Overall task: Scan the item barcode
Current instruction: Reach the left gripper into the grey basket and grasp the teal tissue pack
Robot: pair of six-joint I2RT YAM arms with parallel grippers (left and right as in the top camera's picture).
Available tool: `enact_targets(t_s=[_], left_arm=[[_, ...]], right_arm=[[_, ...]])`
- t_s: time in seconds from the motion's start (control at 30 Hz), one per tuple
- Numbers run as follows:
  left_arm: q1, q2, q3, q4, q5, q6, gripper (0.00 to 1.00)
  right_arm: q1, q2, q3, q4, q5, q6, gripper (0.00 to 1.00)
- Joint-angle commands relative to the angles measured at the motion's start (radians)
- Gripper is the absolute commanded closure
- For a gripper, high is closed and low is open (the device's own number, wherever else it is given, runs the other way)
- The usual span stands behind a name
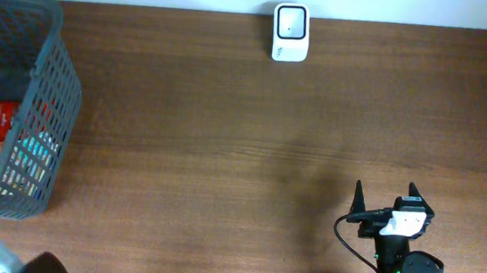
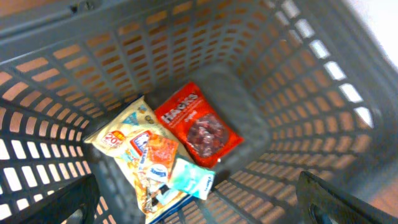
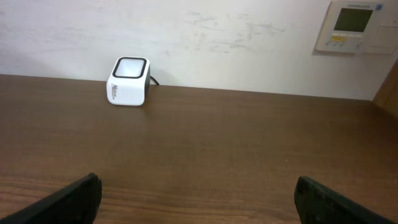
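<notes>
Grey basket (image 2: 298, 74) holds red packet (image 2: 198, 124), yellow bag (image 2: 134, 149), teal sachet (image 2: 193, 179); left fingers (image 2: 348, 206) and right fingers (image 3: 62, 202) spread.

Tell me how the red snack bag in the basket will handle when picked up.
The red bag looks like thin glossy film, so it will probably sag and crumple rather than stay stiff. Its shine suggests a grip may slip. It lies flat on the basket floor, so rolling seems unlikely.

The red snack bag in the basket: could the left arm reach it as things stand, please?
Probably yes: its open fingers hang over the basket, where the red bag lies uncovered.
</notes>
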Motion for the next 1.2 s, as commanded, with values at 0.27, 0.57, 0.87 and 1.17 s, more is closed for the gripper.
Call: enact_targets(t_s=[0.27,0.57,0.87,1.17], left_arm=[[0.003,0.331,0.017,-0.097,-0.056,-0.043,0.01],[0.001,0.486,0.011,-0.174,0.004,-0.042,0.21],[0.000,0.558,-0.127,-0.150,0.045,-0.038,0.23],[0.000,0.558,-0.245,-0.034,0.085,-0.035,0.44]], right_arm=[[0.008,-0.005,-0.006,-0.005,0.008,-0.006,0.02],[0.007,-0.005,-0.006,-0.005,0.008,-0.006,0.01],[0.008,-0.005,-0.006,-0.005,0.008,-0.006,0.01],[0.008,-0.005,-0.006,-0.005,0.008,-0.006,0.01]])
